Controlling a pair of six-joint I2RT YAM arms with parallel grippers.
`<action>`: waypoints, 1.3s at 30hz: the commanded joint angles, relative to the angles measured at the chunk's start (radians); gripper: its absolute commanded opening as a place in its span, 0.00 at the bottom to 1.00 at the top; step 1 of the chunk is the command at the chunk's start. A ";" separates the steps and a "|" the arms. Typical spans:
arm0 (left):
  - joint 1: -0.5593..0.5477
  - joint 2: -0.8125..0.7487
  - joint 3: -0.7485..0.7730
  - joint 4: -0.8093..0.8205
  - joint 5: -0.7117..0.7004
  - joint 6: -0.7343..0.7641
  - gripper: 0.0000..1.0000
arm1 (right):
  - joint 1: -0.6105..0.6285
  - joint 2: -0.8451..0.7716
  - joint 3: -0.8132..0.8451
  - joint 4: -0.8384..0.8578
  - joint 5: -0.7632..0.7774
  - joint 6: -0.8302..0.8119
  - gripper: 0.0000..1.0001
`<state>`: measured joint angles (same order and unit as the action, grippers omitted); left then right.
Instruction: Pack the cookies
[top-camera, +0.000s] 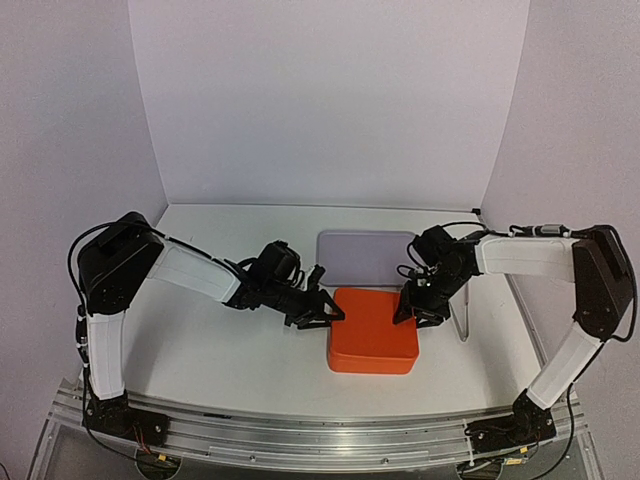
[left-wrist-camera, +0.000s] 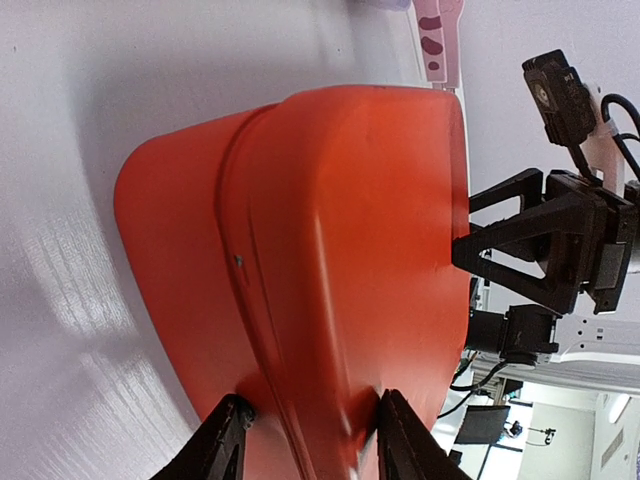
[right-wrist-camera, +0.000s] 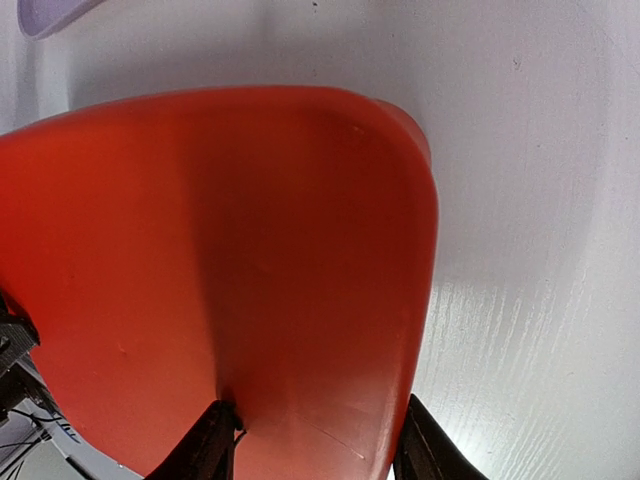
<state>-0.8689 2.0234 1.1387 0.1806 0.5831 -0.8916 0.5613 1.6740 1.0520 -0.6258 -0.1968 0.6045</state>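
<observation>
No cookies show, presumably shut inside the orange box (top-camera: 373, 329) at table centre; left gripper (top-camera: 322, 312) at its nine o'clock edge and right gripper (top-camera: 412, 309) at three o'clock each straddle the rim, jaws spread, grip unconfirmed; smooth, stiff plastic looks slippery, its contents probably fragile.

The top external camera looks down from above and behind both arm bases, taking in the whole white table (top-camera: 220, 350). The left wrist camera sits close against the orange box (left-wrist-camera: 330, 260), facing across its lid toward the right gripper (left-wrist-camera: 462, 250). The right wrist camera looks closely at the same orange box from the opposite side.
</observation>
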 joint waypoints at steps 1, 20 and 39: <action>-0.050 0.093 -0.077 -0.108 0.014 0.014 0.33 | 0.057 0.117 -0.073 0.077 -0.100 0.040 0.49; -0.096 0.125 0.196 -0.263 0.064 0.107 0.45 | 0.148 0.147 0.093 -0.057 0.090 -0.029 0.34; -0.087 0.160 0.140 -0.268 0.045 0.089 0.17 | 0.213 0.197 0.082 -0.018 0.145 0.033 0.34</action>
<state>-0.8570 2.0962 1.3660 -0.1295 0.6711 -0.8201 0.6889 1.7676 1.2288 -0.8728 0.1043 0.6344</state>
